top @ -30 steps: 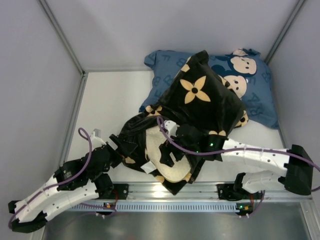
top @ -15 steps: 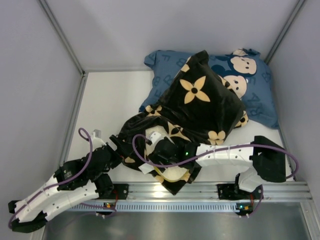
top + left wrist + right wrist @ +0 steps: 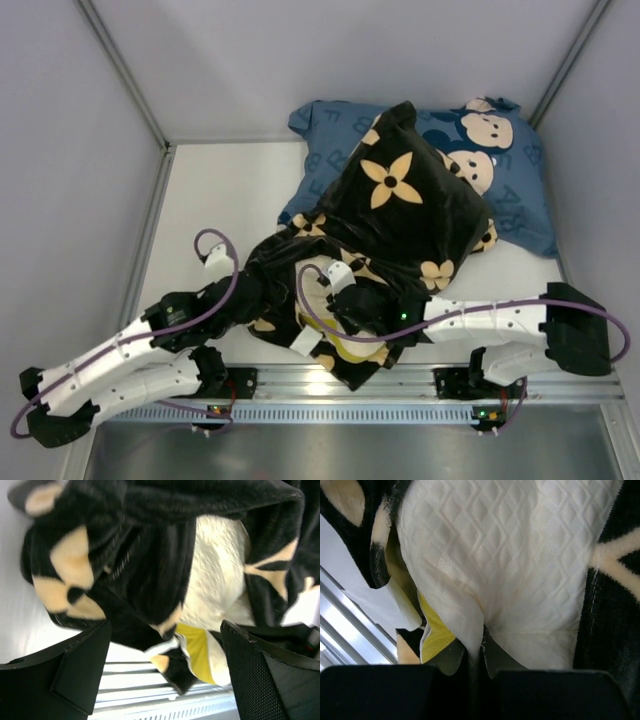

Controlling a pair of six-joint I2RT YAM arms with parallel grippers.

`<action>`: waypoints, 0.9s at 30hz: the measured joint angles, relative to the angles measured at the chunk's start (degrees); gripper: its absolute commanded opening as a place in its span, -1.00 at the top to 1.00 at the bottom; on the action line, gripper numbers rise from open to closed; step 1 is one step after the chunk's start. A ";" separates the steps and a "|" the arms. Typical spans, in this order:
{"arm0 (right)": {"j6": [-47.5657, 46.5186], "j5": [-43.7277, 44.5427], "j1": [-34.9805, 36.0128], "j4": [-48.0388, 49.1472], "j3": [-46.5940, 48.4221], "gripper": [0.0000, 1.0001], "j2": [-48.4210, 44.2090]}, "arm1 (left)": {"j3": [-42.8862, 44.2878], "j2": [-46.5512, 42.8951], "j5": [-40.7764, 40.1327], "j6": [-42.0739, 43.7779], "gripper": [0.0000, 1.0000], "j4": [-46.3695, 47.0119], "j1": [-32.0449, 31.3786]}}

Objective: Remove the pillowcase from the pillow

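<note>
Right tool (image 3: 481, 647) tight on pillow (image 3: 520, 555)

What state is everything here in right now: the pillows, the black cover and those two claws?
Black soft pillowcase with tan flower motifs: mostly on, bunched back at the near end.
Cream quilted pillow: near end bared, one fold pinched.
Blue letter-printed pillow with cartoon mice: lying at the far side, partly under the black pillowcase.
Left gripper: open, above the pillowcase, nothing between its fingers.
Right gripper: shut on the cream pillow's fold.
</note>
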 measured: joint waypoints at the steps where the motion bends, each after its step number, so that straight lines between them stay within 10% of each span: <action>1: 0.24 -0.15 0.02 0.04 -1.27 1.00 -1.79 | 0.76 1.84 -0.09 0.66 -0.82 0.15 0.00; 11: 1.68 -1.38 0.13 -1.57 -8.20 1.00 -13.11 | 15.17 29.88 -2.32 9.05 -0.65 0.28 0.00; 27: 2.49 -1.73 0.13 -4.15 -9.90 1.00 -19.02 | 12.68 37.35 0.68 13.00 0.06 5.03 0.00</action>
